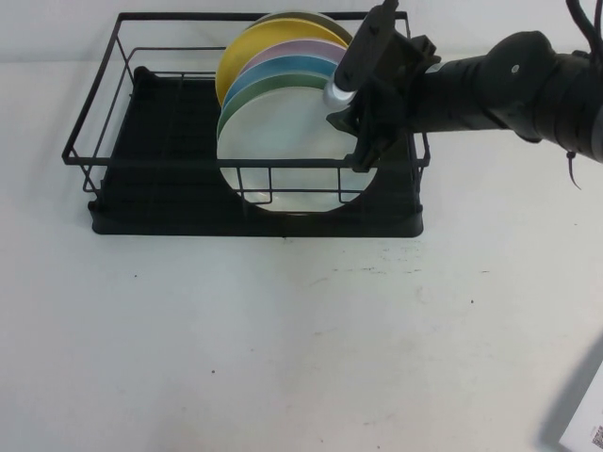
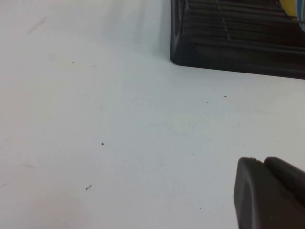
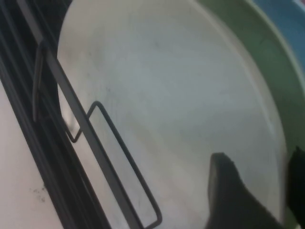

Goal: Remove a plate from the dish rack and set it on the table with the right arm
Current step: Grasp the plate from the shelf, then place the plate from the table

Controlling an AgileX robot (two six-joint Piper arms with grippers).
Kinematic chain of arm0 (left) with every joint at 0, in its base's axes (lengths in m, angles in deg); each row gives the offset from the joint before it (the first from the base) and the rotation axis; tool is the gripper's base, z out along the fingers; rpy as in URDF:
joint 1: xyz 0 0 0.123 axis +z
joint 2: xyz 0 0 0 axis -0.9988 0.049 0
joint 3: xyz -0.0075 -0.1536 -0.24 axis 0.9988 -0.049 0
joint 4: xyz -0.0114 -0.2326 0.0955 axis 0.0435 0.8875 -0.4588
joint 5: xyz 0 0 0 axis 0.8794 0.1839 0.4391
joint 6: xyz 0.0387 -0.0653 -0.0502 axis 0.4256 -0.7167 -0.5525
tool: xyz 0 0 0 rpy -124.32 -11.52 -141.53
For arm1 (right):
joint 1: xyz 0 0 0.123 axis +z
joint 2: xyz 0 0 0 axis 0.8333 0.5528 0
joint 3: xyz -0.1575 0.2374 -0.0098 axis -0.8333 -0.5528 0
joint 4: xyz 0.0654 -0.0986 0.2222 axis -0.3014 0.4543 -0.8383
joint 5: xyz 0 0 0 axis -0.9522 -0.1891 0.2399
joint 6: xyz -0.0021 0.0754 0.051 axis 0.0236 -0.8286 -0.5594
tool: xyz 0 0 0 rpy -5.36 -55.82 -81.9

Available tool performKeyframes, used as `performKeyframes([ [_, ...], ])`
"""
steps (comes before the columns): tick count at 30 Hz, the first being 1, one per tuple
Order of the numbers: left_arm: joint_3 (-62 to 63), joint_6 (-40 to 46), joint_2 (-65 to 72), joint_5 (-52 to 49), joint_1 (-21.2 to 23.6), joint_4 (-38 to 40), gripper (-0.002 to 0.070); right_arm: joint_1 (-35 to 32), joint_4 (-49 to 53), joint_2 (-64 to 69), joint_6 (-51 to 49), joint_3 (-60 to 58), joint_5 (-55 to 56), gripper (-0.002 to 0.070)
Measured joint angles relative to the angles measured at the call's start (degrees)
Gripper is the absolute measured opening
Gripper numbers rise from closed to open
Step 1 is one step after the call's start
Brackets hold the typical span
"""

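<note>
- The black wire dish rack [image 1: 170, 160] stood on the white table [image 1: 301, 348], toward its far side, with a row of plates standing on edge in its right half.
- The white plate [image 1: 283, 141] was the frontmost of the row, upright against the rack's front wires; behind it stood a pale green plate [image 1: 247, 94], then blue [image 1: 283, 68], lilac [image 1: 316, 49] and yellow [image 1: 247, 52] ones.
- The right arm [image 1: 509, 89] reached in from the right, and the right gripper [image 1: 363, 127] sat at the white plate's right edge, above the rack's right end.
- In the right wrist view the fingers [image 3: 233, 195] were parted, one in front of the white plate's [image 3: 167, 95] face and the other behind its rim; they straddled the rim without yet clamping it.
- The left gripper [image 2: 269, 193] hovered low over bare table near the rack's tray corner [image 2: 228, 47]; I cannot tell whether it was released or clenched.
</note>
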Motion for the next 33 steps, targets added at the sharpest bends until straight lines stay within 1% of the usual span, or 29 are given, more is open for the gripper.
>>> performKeyframes([
  [9,0.0,0.0,0.0,0.0,0.0,0.0,-0.0004,0.0,0.47,1.28,0.0,0.1,1.7,0.024],
  [11,0.0,0.0,0.0,0.0,0.0,0.0,-0.0004,0.0,0.48,1.49,0.0,0.1,1.91,0.023],
  [14,0.0,0.0,0.0,0.0,0.0,0.0,-0.0004,0.0,0.48,1.63,0.0,0.12,2.13,0.0169],
  [16,0.0,0.0,0.0,0.0,0.0,0.0,-0.0004,0.0,0.48,1.63,0.0,0.12,2.37,0.009],
  [17,0.0,0.0,0.0,0.0,0.0,0.0,-0.0004,0.0,0.48,1.63,0.0,0.12,2.5,0.0062],
  [18,0.0,0.0,0.0,0.0,0.0,0.0,-0.0004,0.0,0.57,1.63,0.0,0.22,2.62,0.0046],
  [21,0.0,0.0,0.0,0.0,0.0,0.0,-0.0004,0.0,0.92,1.38,-0.96,0.22,2.77,0.0046],
  [26,0.0,0.0,0.0,0.0,0.0,0.0,-0.0004,0.0,3.91,-2.87,-5.5,0.22,1.55,0.0046],
  [29,0.0,0.0,0.0,0.0,0.0,0.0,-0.0004,0.0,6.17,-7.94,-9.85,0.22,0.61,0.0046],
  [33,0.0,0.0,0.0,0.0,0.0,0.0,-0.0004,0.76,8.65,-15.69,-21.63,-0.33,-4.56,0.0043],
])
